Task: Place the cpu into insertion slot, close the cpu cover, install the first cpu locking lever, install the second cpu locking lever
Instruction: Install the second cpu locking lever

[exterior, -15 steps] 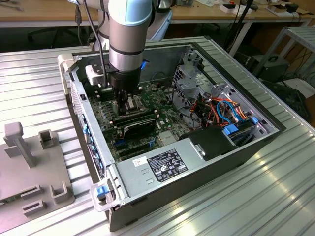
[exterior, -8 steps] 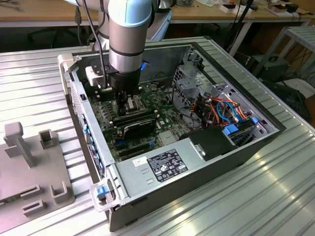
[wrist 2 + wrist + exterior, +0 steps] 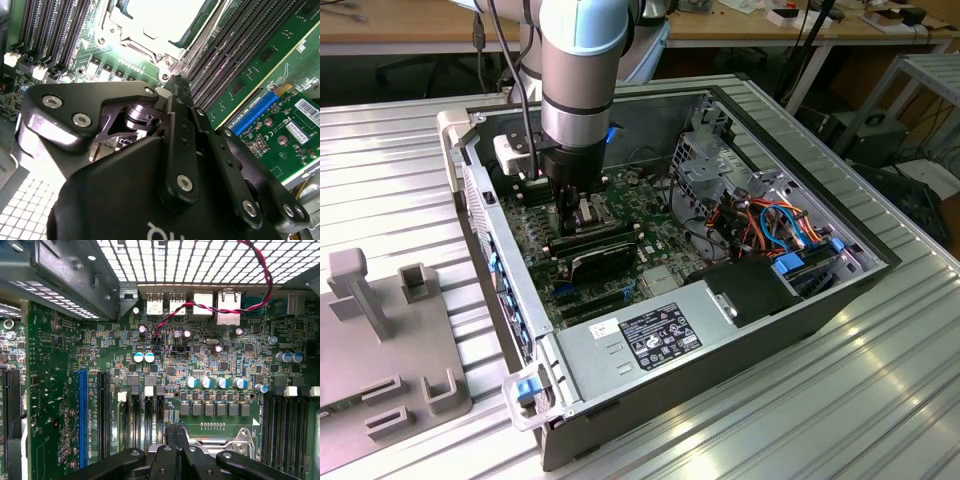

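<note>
The cpu (image 3: pixel 160 15), with a pale silvery top, lies flat in the insertion slot on the green motherboard. The slot's centre is hidden under it. A silver metal frame, the cpu cover (image 3: pixel 131 44), lies around the chip's edge. My gripper (image 3: pixel 181 84) is shut with nothing visible between its black fingers, and its tips hang just beside a corner of that frame. In the first wrist view the gripper (image 3: pixel 179 432) points down next to the socket's metal bracket (image 3: pixel 239 440). In the exterior view the gripper (image 3: pixel 570 200) reaches into the open computer case, low over the socket (image 3: pixel 590 210).
Long black memory slots (image 3: pixel 240 45) flank the socket. A green card with a blue connector (image 3: pixel 280 130) lies close by. The case's perforated wall (image 3: pixel 200 260) and a red-black wire (image 3: pixel 210 305) are near. A power supply (image 3: pixel 650 335), cables (image 3: pixel 770 225) and a grey fixture (image 3: pixel 380 330) surround the work area.
</note>
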